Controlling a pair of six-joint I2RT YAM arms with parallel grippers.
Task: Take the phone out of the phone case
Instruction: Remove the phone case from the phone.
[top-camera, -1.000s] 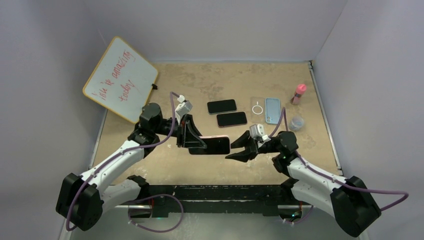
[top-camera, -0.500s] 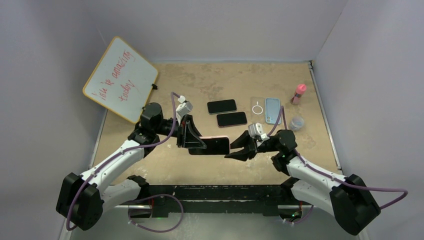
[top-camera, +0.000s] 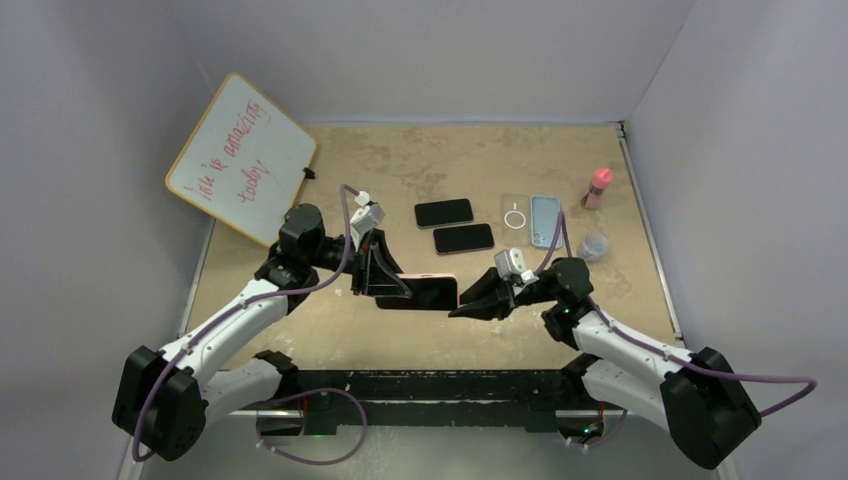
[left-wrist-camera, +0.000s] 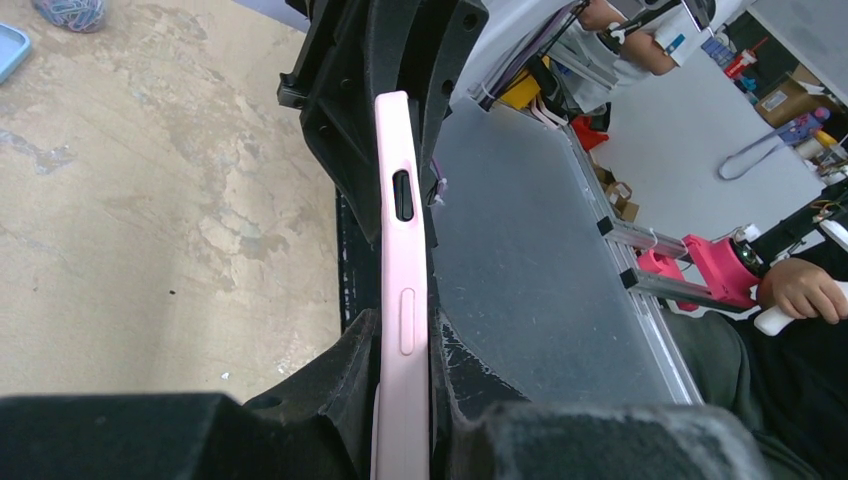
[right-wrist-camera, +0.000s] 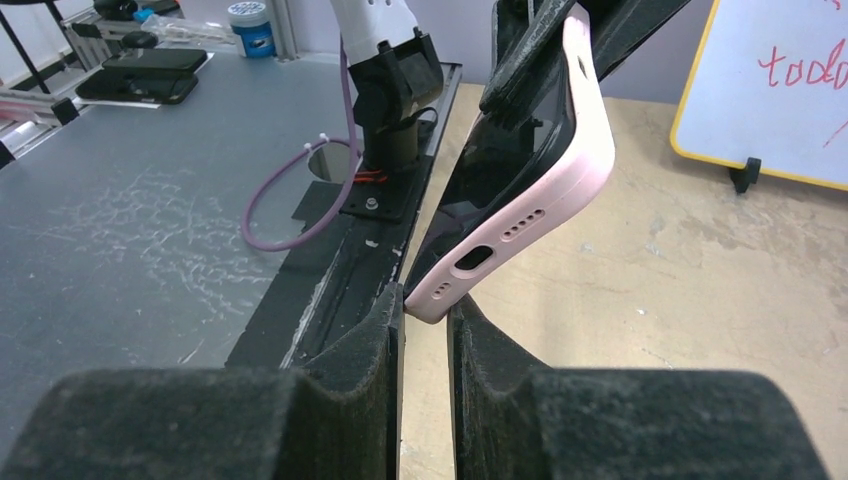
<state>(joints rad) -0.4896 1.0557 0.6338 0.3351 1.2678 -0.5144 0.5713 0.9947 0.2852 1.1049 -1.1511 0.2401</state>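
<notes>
A phone (right-wrist-camera: 505, 175) with a dark screen sits in a pink phone case (top-camera: 432, 291), held on edge above the table's middle. My left gripper (top-camera: 385, 283) is shut on the case's left end. In the left wrist view its fingers (left-wrist-camera: 340, 375) clamp both faces of the pink case (left-wrist-camera: 402, 250). My right gripper (top-camera: 462, 309) meets the case's right end. In the right wrist view the jaws stand narrow around the bottom corner of the case (right-wrist-camera: 590, 150), with my right gripper (right-wrist-camera: 427, 305) shut on that corner.
Two black phones (top-camera: 444, 212) (top-camera: 464, 238) lie behind the held one. A clear case (top-camera: 514, 214) and a blue case (top-camera: 545, 220) lie to their right. A pink bottle (top-camera: 598, 187) and a small jar (top-camera: 594, 246) stand far right. A whiteboard (top-camera: 242, 158) leans at the back left.
My right gripper has stayed at the case's end and its jaws have narrowed onto the corner. The left gripper and the phone have stayed in place.
</notes>
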